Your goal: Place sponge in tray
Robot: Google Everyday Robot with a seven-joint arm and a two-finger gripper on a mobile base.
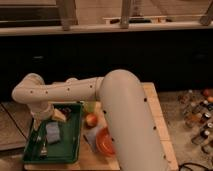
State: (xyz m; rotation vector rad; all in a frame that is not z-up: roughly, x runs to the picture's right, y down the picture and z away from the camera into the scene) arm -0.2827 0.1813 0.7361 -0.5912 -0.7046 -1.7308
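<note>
The robot's claw (44, 142) hung low over the dark green tray (70, 144) on the wooden table (156, 115). The pale blue-grey sponge (52, 132) lay in the tray just right of the claw, and the claw's pale yellow right finger showed beyond it. Farther right, outside the tray, an orange-red bowl (105, 142) stood beside a grey-blue cloth (91, 134).

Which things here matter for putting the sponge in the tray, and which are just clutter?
Job: sponge, lying inside the tray; gripper, over the tray's left side beside the sponge.
Lying about: grey-blue cloth, orange-red bowl, round fruit, bottles at right.
</note>
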